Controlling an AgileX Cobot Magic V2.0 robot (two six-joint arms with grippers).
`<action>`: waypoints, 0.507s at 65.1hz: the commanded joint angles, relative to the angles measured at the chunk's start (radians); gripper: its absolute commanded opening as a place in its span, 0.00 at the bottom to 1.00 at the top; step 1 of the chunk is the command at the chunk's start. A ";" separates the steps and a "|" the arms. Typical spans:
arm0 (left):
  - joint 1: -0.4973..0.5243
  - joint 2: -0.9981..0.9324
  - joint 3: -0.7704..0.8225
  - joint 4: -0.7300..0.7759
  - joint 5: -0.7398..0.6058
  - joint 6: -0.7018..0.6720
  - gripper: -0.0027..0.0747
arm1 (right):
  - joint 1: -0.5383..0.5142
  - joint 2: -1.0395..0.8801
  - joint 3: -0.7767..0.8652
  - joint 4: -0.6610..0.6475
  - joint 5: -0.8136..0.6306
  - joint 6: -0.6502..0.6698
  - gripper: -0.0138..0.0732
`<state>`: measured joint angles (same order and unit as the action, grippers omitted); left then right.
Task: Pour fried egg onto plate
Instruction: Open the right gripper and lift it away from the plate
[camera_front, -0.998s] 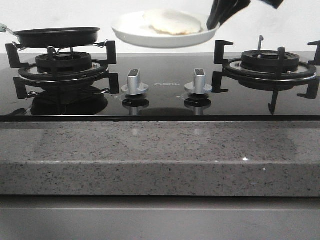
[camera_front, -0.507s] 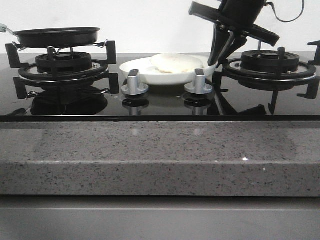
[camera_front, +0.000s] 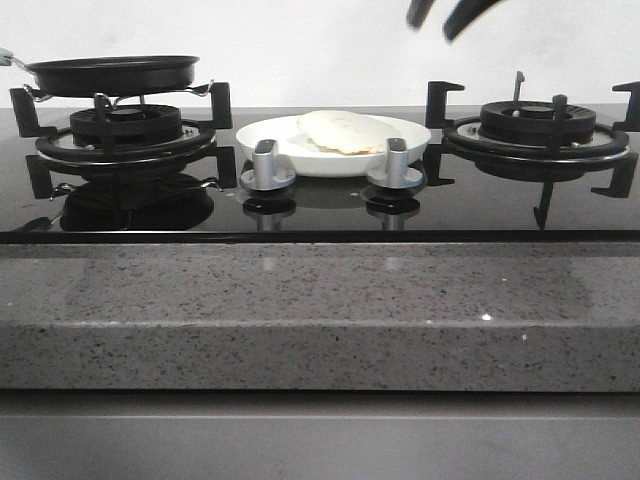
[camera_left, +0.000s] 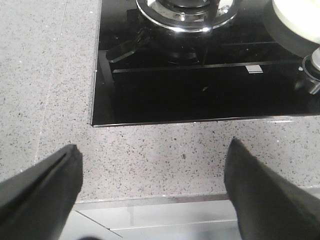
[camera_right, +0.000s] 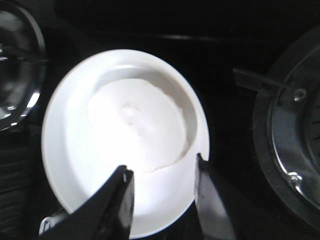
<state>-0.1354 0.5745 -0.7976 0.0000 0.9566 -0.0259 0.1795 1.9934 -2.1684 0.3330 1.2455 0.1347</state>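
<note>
The white plate (camera_front: 290, 140) rests on the black glass hob between the two burners, behind the knobs. The fried egg (camera_front: 340, 130) lies on it, pale and flat; it shows overexposed in the right wrist view (camera_right: 137, 125) on the plate (camera_right: 70, 150). The black frying pan (camera_front: 115, 72) sits on the left burner. My right gripper (camera_front: 445, 15) is open and empty, raised above the plate's right edge (camera_right: 162, 172). My left gripper (camera_left: 152, 160) is open and empty over the grey stone counter, out of the front view.
Two silver knobs (camera_front: 268, 165) (camera_front: 396, 163) stand in front of the plate. The right burner grate (camera_front: 540, 125) is bare. The speckled stone counter (camera_front: 300, 300) runs along the hob's front, with its edge (camera_left: 150, 200) below my left gripper.
The right gripper lowered the plate with the egg onto the hob, let go of it, and rose up and away. The pan has not moved.
</note>
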 joint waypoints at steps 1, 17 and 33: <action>-0.008 0.004 -0.026 0.000 -0.066 -0.011 0.76 | 0.001 -0.131 0.001 0.023 0.029 -0.047 0.54; -0.008 0.004 -0.026 0.000 -0.066 -0.011 0.76 | 0.039 -0.426 0.355 -0.042 -0.141 -0.073 0.54; -0.008 0.004 -0.026 0.000 -0.066 -0.011 0.76 | 0.039 -0.778 0.759 -0.052 -0.322 -0.171 0.54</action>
<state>-0.1354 0.5745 -0.7976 0.0000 0.9566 -0.0259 0.2193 1.3352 -1.4884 0.2821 1.0202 0.0196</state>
